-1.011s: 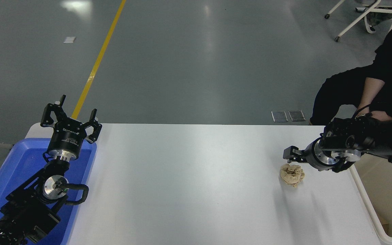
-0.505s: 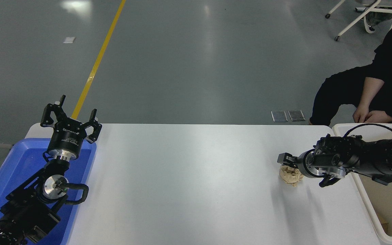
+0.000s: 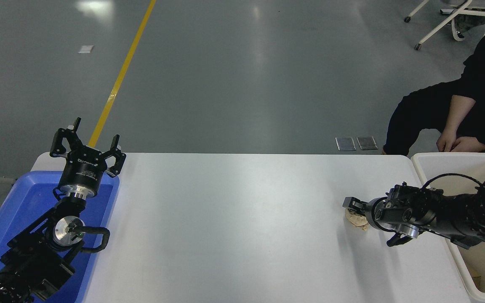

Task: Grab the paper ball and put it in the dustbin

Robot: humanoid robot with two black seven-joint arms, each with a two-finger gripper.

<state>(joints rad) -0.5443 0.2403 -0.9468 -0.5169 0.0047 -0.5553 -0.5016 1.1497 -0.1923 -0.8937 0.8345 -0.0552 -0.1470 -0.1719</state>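
Reaching in from the three o'clock edge, the right black gripper (image 3: 355, 207) sits low over the crumpled tan-beige paper ball (image 3: 355, 219), which rests on the white table (image 3: 234, 227) near its right side. The gripper body covers most of the wad, so only its wrinkled left and near edge shows; whether the fingers are spread or have closed on the paper cannot be told. The large cream-white rectangular plastic dustbin (image 3: 453, 159) stands just beside the table's right end, at about three to four o'clock, with the black arm crossing over its rim. At eight o'clock the left black gripper (image 3: 86, 145) is parked above the blue plastic tray (image 3: 19, 198), fingers spread wide and holding nothing. A person in black clothing (image 3: 457, 105) sits at two o'clock, hands together beyond the bin.
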